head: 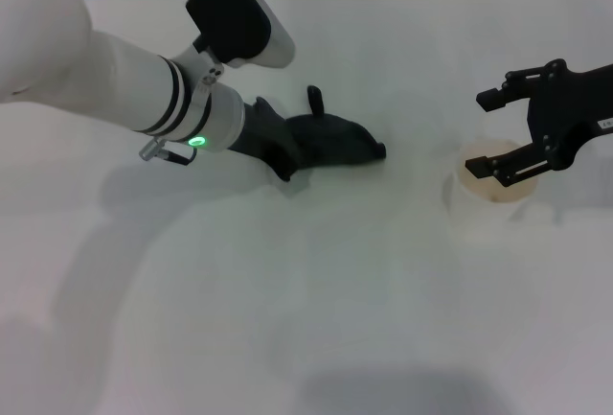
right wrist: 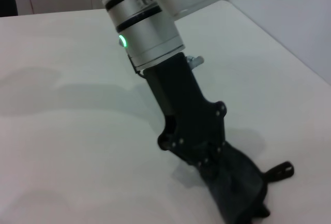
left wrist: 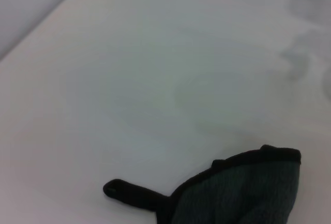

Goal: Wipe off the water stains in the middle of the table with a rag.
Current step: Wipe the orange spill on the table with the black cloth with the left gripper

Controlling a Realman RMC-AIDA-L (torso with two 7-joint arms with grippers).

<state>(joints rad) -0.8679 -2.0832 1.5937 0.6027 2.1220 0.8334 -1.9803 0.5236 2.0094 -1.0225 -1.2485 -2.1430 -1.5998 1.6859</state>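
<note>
Start at your 9 o'clock in the head view: the left arm reaches in from the upper left and slants down toward the middle of the table. Its left gripper is pressed down on the rag, and the dark cloth bunches around the tips, so you cannot tell how the fingers are set; the gripper looks closed on the cloth, with the rag bunched up in its grip. The rag sits just left of the table's centre, its small loop tab sticking up toward 12 o'clock. In the left wrist view you see the rag's edge and the tab lying on bare table, touching it. In the right wrist view the black body of the left gripper angles down into the rag, with the tab poking out beside it.

No orange stain shows anywhere on the open table; whether it lies under the cloth cannot be told.

Move on toward 3 o'clock: a white paper cup stands well apart from the rag, holding pale orange liquid. The right gripper hovers over it with its fingers spread wide, one fingertip over the cup's rim, gripping nothing.
</note>
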